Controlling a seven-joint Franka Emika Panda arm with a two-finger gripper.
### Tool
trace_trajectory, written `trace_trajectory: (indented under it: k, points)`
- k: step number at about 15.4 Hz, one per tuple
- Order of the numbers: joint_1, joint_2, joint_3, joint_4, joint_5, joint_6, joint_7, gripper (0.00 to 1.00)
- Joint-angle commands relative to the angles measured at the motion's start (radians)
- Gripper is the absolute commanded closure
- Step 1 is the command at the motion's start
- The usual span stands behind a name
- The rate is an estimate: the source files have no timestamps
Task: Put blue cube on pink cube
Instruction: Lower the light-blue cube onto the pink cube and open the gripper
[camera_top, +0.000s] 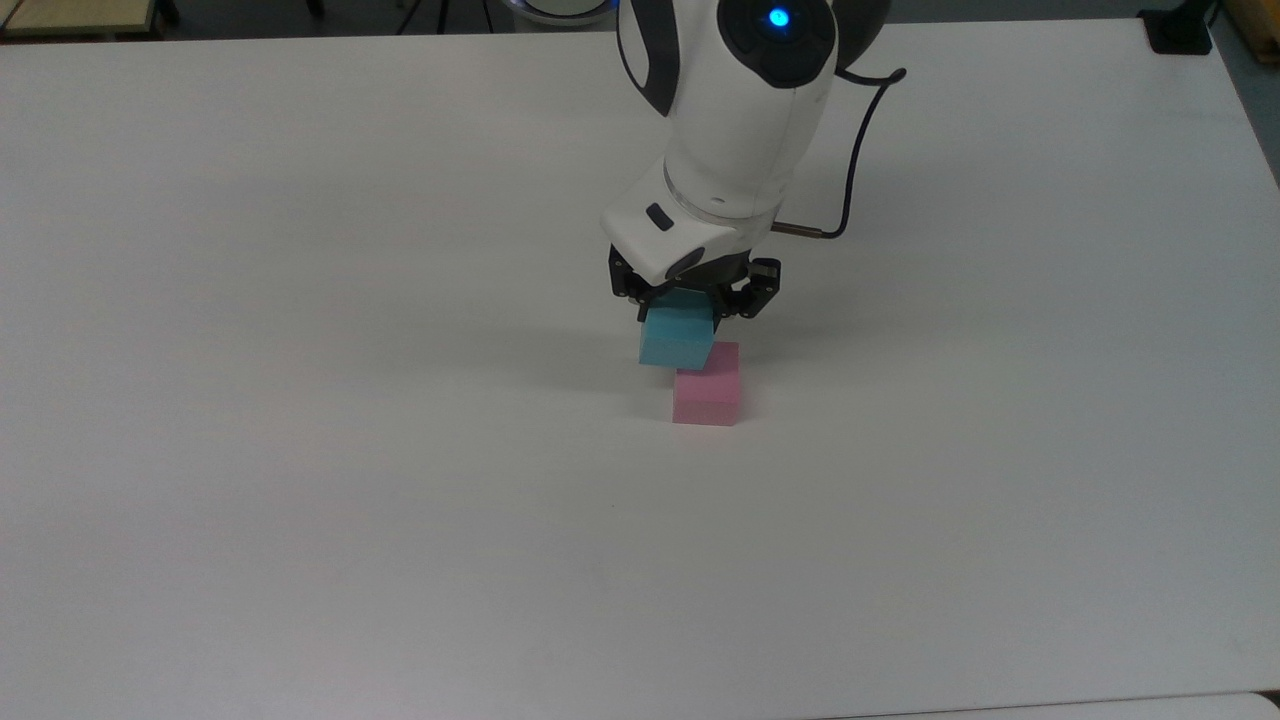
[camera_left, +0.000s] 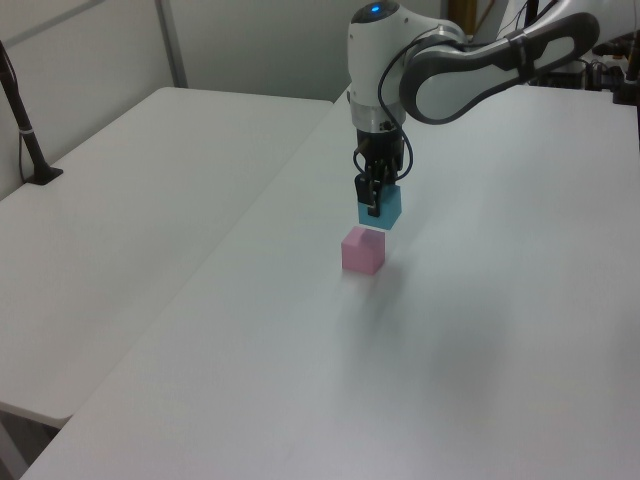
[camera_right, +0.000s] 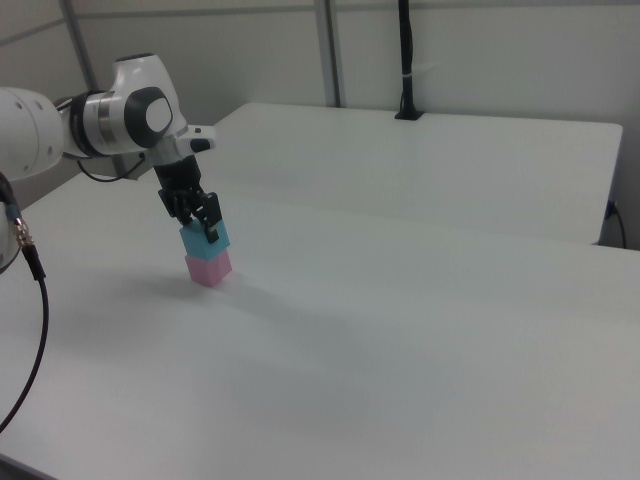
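The blue cube (camera_top: 676, 340) hangs in the air with my gripper (camera_top: 682, 318) shut on it. It sits just above the pink cube (camera_top: 708, 388), which rests on the white table (camera_top: 300, 450). In the top view the blue cube overlaps the pink cube's upper left corner. The left view shows the blue cube (camera_left: 382, 208) in the gripper (camera_left: 374, 196), slightly up and right of the pink cube (camera_left: 362, 251). Seen in the right view, the blue cube (camera_right: 204, 240) under the gripper (camera_right: 203, 224) is almost directly over the pink cube (camera_right: 210, 268), with hardly any gap.
A second white table (camera_left: 150, 180) adjoins at the left view's left, with a black post (camera_left: 24, 125) on it. A black cable (camera_top: 850, 170) trails from the arm. A black mount (camera_top: 1180, 30) sits at the top view's upper right corner.
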Motion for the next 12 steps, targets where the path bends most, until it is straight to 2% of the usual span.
trace_trajectory:
  k: [1,5,12]
  points:
    - [0.026,0.071,-0.022,0.111,-0.024,0.003,0.011,0.36]
    - [0.028,0.085,-0.019,0.114,-0.023,0.012,-0.021,0.36]
    - [0.051,0.097,-0.009,0.107,-0.010,0.024,0.008,0.38]
